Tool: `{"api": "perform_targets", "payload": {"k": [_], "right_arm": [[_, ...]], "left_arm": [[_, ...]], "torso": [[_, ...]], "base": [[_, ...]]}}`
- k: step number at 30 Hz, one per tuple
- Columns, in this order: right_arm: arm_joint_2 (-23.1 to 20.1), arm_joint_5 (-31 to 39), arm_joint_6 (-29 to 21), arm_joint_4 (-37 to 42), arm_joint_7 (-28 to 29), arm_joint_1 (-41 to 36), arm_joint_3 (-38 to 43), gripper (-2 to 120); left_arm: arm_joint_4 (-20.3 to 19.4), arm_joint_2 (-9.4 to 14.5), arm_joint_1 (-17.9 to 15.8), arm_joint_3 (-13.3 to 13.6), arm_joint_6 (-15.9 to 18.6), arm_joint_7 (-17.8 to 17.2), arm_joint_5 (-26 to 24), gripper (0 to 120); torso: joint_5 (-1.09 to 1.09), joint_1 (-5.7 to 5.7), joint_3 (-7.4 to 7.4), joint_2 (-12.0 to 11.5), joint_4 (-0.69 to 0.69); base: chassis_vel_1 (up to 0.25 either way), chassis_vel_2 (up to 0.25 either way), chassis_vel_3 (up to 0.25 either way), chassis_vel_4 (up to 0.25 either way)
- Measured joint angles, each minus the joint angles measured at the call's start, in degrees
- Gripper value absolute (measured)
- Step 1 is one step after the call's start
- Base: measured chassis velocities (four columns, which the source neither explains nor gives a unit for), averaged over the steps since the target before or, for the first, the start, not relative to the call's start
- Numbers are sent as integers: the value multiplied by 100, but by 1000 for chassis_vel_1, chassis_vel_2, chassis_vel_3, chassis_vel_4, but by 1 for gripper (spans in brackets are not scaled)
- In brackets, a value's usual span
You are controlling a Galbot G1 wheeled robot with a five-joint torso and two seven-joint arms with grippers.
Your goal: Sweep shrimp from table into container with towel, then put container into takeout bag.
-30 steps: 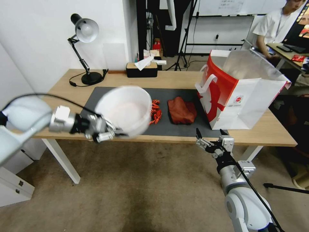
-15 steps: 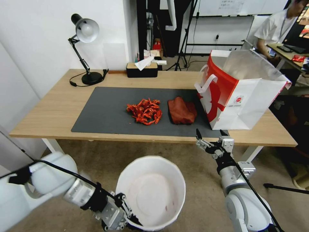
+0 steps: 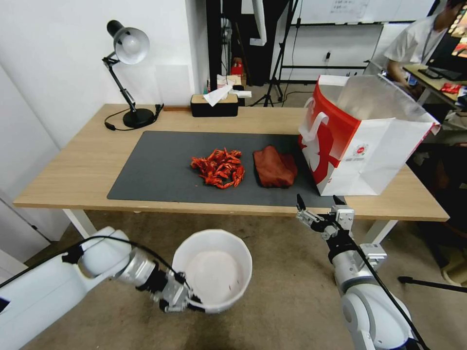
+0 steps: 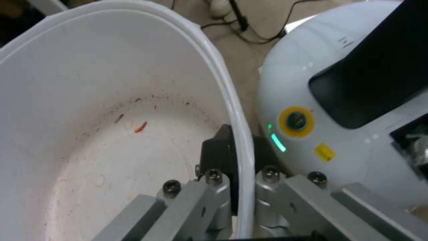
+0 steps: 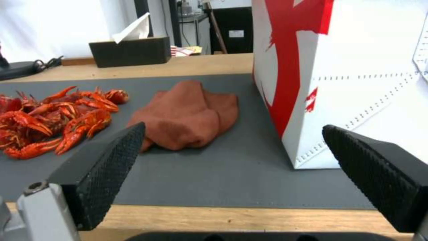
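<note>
- Clamping the rim of the round white plastic bowl [image 3: 214,270], the left gripper [image 3: 187,301] sits low in the lower left of the head view, below the table's front edge, over the carpet; one finger lies inside the wall and one outside, pinched tight on it.
- Inside the bowl, the left wrist view shows only tiny reddish flecks; the bowl's far side is cut off by the frame.
- Right gripper [image 3: 316,200] hangs just before the table's front edge at lower right of centre, its two black fingers spread wide with nothing between them.
- Long light wooden table [image 3: 78,165] with a dark grey mat [image 3: 155,170] spans the middle of the frame; the mat's left half lies bare.
- Heap of glossy red-orange shrimp [image 3: 219,167] rests mid-mat, well above the held bowl in the frame.
- Soft dark brick-red towel [image 3: 274,167] lies just right of the shrimp, apart from them, beyond the right gripper.
- Red and white paper takeout bag [image 3: 360,141] stands open at the mat's right end, close beside the towel; its far side is hidden by its own walls.
</note>
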Motion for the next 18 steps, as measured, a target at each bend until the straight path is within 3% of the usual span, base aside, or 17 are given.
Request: {"api": "perform_targets", "payload": {"k": [2,3,7,15,18], "right_arm": [[1,-2,-2,0,1,2,-1,100],[-5,-12,-14,0,5,14,-12,100],[-64,-15,-31,0,52,45,-22,100],[-226,53,-162,-68,316,303,-191,100],[-509,230,-368,-207,586,731,-437,100]], "left_arm": [[17,-7,-28,12,0,0,1,0],[221,-86,-331,161,-1,-3,4,0],[475,-168,-739,333,-1,-7,23,0],[552,-221,-977,448,26,-13,82,0],[554,-242,-1016,486,44,-16,85,0]], "torso": [[0,0,0,0,0],[0,0,0,0,0],[0,0,0,0,0],[0,0,0,0,0],[-1,0,0,0,1]], "base": [[0,0,0,0],[0,0,0,0],[0,0,0,0],[0,0,0,0],[0,0,0,0]]}}
